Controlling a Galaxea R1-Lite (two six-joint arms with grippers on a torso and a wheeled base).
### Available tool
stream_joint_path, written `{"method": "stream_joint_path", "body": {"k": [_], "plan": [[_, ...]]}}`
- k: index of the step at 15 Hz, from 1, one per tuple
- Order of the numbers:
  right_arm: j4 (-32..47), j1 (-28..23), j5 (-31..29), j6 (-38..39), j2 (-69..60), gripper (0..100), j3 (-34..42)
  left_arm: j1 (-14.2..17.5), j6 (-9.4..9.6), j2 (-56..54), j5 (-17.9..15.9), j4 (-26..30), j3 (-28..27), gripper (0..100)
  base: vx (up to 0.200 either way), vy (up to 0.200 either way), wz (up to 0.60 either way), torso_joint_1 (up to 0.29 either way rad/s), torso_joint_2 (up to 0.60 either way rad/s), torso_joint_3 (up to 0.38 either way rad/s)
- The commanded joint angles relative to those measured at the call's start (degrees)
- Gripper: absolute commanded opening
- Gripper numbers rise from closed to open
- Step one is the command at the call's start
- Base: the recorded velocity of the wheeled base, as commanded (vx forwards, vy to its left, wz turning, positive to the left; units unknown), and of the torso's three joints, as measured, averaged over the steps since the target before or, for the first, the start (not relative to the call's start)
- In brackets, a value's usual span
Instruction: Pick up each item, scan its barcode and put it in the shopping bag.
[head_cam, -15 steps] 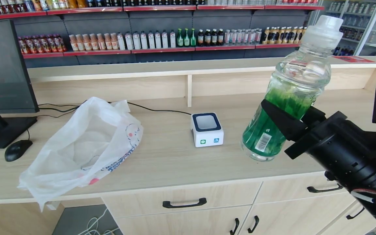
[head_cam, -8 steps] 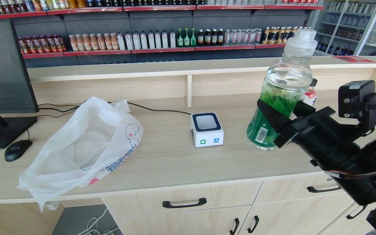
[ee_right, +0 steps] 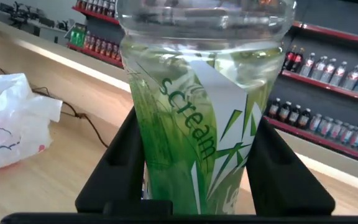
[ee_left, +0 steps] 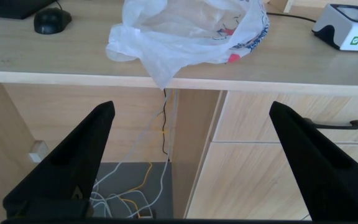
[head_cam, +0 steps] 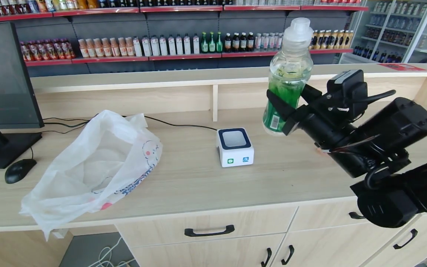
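A dark monitor (head_cam: 4, 74) and black mouse (head_cam: 20, 170) sit on the surface (head_cam: 198, 185) well left of the right hand (head_cam: 289, 100); stocked shelves (head_cam: 184, 57) stand beyond it.

My right fingers (head_cam: 277, 106) hide a band of the bottle (head_cam: 289, 72), and my right wrist view's edges cut off its cap and base.

You're in a shop: red-edged shelves of bottled drinks (head_cam: 184, 44) and glass-door fridges (head_cam: 402, 29) beyond the fingers (head_cam: 280, 105) of the right gripper (head_cam: 287, 95); white square scanner box (head_cam: 234, 147) on pale wooden checkout counter (head_cam: 198, 181) below them.
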Motion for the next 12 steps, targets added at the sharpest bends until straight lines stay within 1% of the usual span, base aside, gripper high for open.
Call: {"method": "stream_joint_path", "body": {"k": [1, 2, 5, 6, 7, 10, 12], "plan": [[0.03, -1.34, 2.61, -1.22, 8.07, 0, -10.03, -0.01, -0.04, 0.06, 0.04, -0.02, 0.00, 100, 0.000, 0.000, 0.00, 0.000, 0.00, 0.000], [0.03, -1.34, 3.75, -1.84, 9.65, 0, -11.70, -0.01, -0.04, 0.06, 0.04, -0.02, 0.00, 100, 0.000, 0.000, 0.00, 0.000, 0.00, 0.000], [0.03, -1.43, 9.11, -4.65, 12.46, 0, -12.58, -0.01, -0.04, 0.06, 0.04, -0.11, 0.00, 100, 0.000, 0.000, 0.00, 0.000, 0.00, 0.000], [0.03, -1.60, 11.93, -6.32, 13.43, 0, -14.42, -0.01, -0.04, 0.06, 0.04, -0.02, 0.00, 100, 0.000, 0.000, 0.00, 0.000, 0.00, 0.000], [0.03, -1.78, 13.51, -7.64, 14.22, 0, -16.09, -0.01, -0.04, 0.06, 0.04, -0.02, 0.00, 100, 0.000, 0.000, 0.00, 0.000, 0.00, 0.000], [0.03, -1.96, 15.62, -11.68, 16.68, 0, -19.87, -0.01, -0.04, 0.06, 0.04, -0.02, 0.00, 100, 0.000, 0.000, 0.00, 0.000, 0.00, 0.000], [0.03, -2.04, 15.79, -13.61, 18.17, 0, -21.45, -0.01, -0.04, 0.06, 0.04, -0.11, 0.00, 100, 0.000, 0.000, 0.00, 0.000, 0.00, 0.000]]}}
